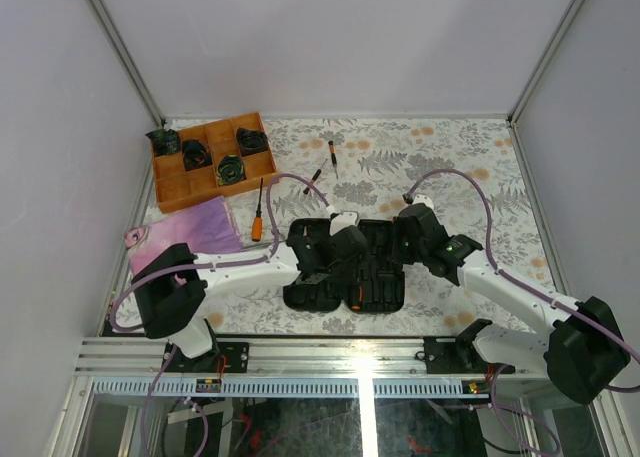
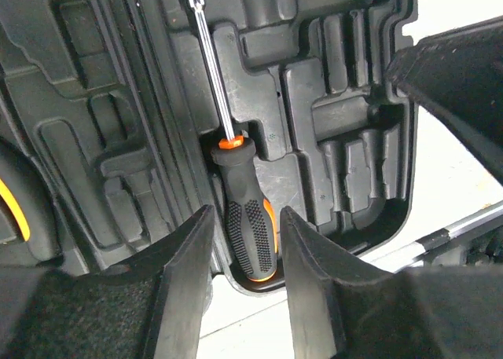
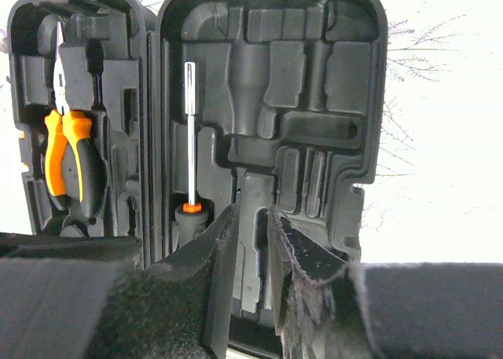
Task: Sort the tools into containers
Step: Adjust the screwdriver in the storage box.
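At the 6 o'clock rim of the moulded case (image 2: 314,100), the left gripper (image 2: 247,214), slightly open, straddles the ribbed-handled screwdriver (image 2: 238,170); the right gripper (image 3: 251,210), narrowly parted, holds nothing.

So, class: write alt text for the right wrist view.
An open black tool case holds orange-handled pliers in its left half, a screwdriver in its right. Two black fingers, slightly apart and empty, frame the foreground.

Top camera looks down on whole table (image 1: 450,147); both wrist cameras sit close over the lower-centre tool case (image 1: 380,277), sharing its screwdriver (image 2: 250,225).
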